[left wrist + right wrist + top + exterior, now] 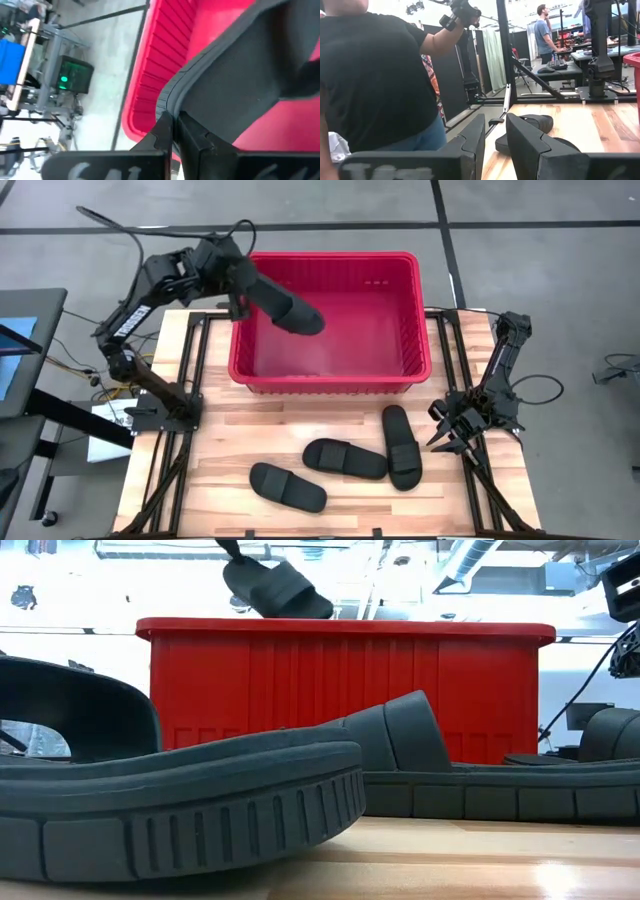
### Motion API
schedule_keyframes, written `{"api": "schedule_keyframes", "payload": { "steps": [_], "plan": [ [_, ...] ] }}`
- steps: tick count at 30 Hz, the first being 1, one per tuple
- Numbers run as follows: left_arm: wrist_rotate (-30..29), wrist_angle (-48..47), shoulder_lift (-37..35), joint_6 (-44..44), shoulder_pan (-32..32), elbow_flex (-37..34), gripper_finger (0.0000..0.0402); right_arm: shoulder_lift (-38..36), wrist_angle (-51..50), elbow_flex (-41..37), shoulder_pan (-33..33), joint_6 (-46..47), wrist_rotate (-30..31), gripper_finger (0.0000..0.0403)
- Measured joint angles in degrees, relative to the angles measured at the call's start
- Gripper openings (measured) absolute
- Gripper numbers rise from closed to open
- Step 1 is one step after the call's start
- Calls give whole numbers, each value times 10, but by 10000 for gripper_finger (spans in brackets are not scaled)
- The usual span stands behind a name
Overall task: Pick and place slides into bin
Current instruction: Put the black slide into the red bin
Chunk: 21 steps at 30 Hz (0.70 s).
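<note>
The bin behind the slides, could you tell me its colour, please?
Red; the bin shows best in the high view.

Bench [250, 430]: light wood-plank top on black frame. Red bin [330, 370] sits at far middle of bench, long side facing front. 3 black slides lie in front of bin: left slide [287, 486] nearest front edge, angled; middle slide [345, 458] just beside it; right slide [402, 445] lengthwise, touching middle slide's end. All 3 sole-down, straps up.
</note>
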Motion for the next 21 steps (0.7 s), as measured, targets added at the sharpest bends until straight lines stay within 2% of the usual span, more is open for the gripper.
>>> {"api": "schedule_keyframes", "payload": {
  "steps": [9,15,21],
  "plan": [
    [-17,6,78,101,41,0,0,0,0,0,-1,0,0,70],
    [-21,9,123,125,63,0,0,0,0,0,0,0,0,70],
    [-35,-31,154,147,66,0,0,0,0,0,0,0,0,70]
  ]
}}
